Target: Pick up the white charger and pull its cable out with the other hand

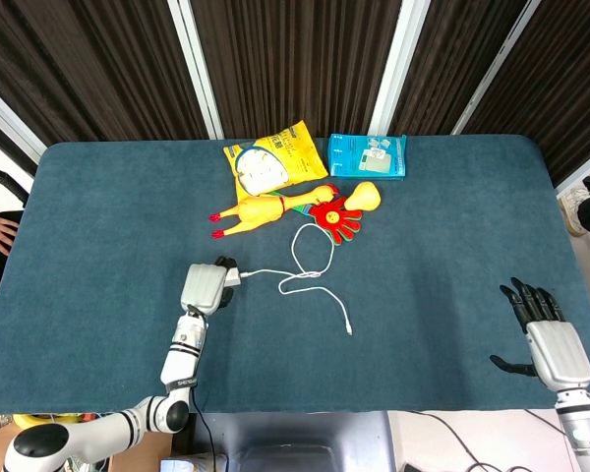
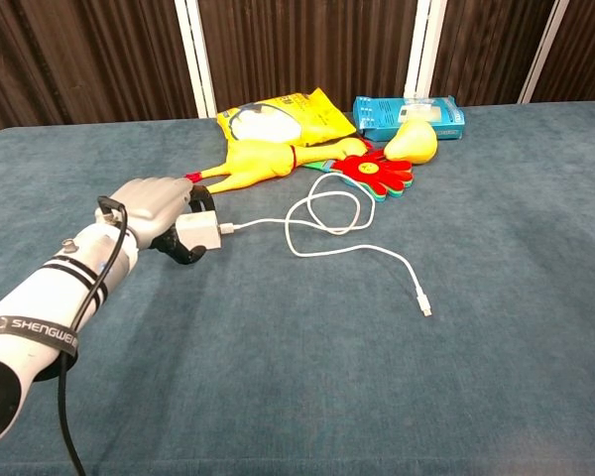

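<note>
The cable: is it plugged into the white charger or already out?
Plugged in. The cable runs into the white charger, which the left hand grips.

A yellow snack bag (image 1: 266,163), blue box (image 1: 368,155), rubber chicken (image 1: 265,209) and red toy hand (image 1: 335,217) lie together.

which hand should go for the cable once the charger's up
The right hand: it is open and free at the table's near right edge, though far from the cable. The left hand is wrapped around the white charger, so it's taken.
</note>
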Robot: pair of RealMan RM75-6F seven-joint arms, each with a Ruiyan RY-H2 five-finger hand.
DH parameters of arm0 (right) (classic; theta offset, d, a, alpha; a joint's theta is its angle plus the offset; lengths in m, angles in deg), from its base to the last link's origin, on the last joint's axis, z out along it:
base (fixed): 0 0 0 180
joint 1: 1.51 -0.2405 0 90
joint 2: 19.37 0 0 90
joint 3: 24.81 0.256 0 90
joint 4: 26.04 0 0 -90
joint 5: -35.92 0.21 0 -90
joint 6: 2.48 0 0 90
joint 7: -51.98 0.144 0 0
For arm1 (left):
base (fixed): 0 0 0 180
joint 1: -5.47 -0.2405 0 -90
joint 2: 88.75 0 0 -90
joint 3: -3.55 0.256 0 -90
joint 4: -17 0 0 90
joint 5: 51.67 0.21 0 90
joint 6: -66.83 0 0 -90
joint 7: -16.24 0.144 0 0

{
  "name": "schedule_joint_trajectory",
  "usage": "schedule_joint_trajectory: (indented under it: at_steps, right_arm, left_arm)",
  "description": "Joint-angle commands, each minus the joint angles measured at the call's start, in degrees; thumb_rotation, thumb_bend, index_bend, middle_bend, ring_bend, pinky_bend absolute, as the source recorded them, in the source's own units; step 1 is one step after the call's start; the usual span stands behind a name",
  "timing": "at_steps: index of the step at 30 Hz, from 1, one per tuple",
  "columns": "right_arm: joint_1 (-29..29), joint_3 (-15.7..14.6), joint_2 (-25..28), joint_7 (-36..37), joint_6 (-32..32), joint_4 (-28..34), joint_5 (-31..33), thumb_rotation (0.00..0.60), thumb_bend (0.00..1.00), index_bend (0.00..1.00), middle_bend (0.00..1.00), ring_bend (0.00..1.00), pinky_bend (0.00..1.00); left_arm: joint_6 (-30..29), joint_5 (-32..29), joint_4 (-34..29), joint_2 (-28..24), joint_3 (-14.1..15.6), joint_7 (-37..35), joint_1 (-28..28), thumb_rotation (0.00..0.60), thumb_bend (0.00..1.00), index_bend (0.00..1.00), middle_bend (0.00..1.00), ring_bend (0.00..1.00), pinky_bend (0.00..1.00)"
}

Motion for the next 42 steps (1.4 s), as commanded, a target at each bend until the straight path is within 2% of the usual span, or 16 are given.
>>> schedule_joint_trajectory:
  at_steps: [1,4,11,15,19,24,28,34,37,39,42]
  right_arm:
    - [0.20,0.15,0.15,0.17,0.42,0.08,0.09,0.600,0.16,0.00,0.00,0.00,0.00]
    - [0.28,0.18,0.24,0.34,0.52,0.05,0.14,0.600,0.16,0.00,0.00,0.00,0.00]
    - [0.30,0.27,0.26,0.42,0.54,-0.03,0.22,0.600,0.16,0.00,0.00,0.00,0.00]
    - [0.13,0.25,0.00,-0.11,0.13,-0.09,0.35,0.600,0.16,0.00,0.00,0.00,0.00]
    - [-0.29,0.16,-1.00,-1.10,-0.14,-0.59,-0.27,0.600,0.16,0.00,0.00,0.00,0.00]
    - [-2.11,-0.33,-3.21,-0.35,-1.88,-1.89,-2.81,0.600,0.16,0.00,0.00,0.00,0.00]
    - [-3.37,0.30,-3.88,1.58,-2.03,-0.82,-3.98,0.600,0.16,0.06,0.00,0.00,0.00]
    - [-6.10,2.72,-6.28,-0.91,-0.96,2.71,-6.47,0.600,0.17,0.17,0.00,0.00,0.00]
    - [-7.85,4.90,-9.62,-8.83,0.13,3.83,-7.69,0.600,0.18,0.25,0.00,0.00,0.00]
    - [-10.00,6.62,-12.62,-13.29,-1.20,4.93,-7.18,0.600,0.18,0.29,0.00,0.00,0.00]
    - [-14.43,9.11,-16.72,-15.97,-5.99,6.16,-4.88,0.600,0.21,0.36,0.00,0.00,0.00]
  left_arm:
    - [0.24,0.18,0.82,0.35,-0.34,-1.04,0.37,0.600,0.37,0.39,0.40,0.99,1.00]
    - [0.66,0.46,2.31,0.98,-0.24,-1.70,0.74,0.600,0.37,0.42,0.43,1.00,1.00]
    - [-0.74,2.33,5.93,2.65,-0.12,-4.13,1.22,0.600,0.45,0.59,0.62,1.00,1.00]
    - [-1.84,3.75,4.36,2.20,0.15,-7.44,0.48,0.600,0.52,0.67,0.71,1.00,1.00]
    - [-1.64,4.78,-2.47,-1.49,1.66,-9.58,-1.54,0.600,0.56,0.70,0.75,1.00,1.00]
    - [-1.50,5.23,-16.30,-9.49,4.15,-9.48,-4.95,0.600,0.60,0.71,0.76,1.00,1.00]
    - [-3.09,6.54,-25.08,-15.06,5.74,-8.02,-6.84,0.600,0.60,0.71,0.77,1.00,1.00]
    - [-5.19,7.64,-31.89,-19.96,6.41,-6.98,-8.43,0.600,0.60,0.72,0.77,1.00,1.00]
    - [-5.99,7.33,-34.10,-21.35,6.46,-7.46,-9.31,0.600,0.60,0.72,0.77,1.00,1.00]
    - [-6.46,7.32,-35.06,-22.05,6.66,-7.77,-9.83,0.600,0.60,0.72,0.78,1.00,1.00]
    - [-7.20,7.89,-35.89,-22.98,7.11,-7.71,-10.41,0.600,0.60,0.72,0.78,1.00,1.00]
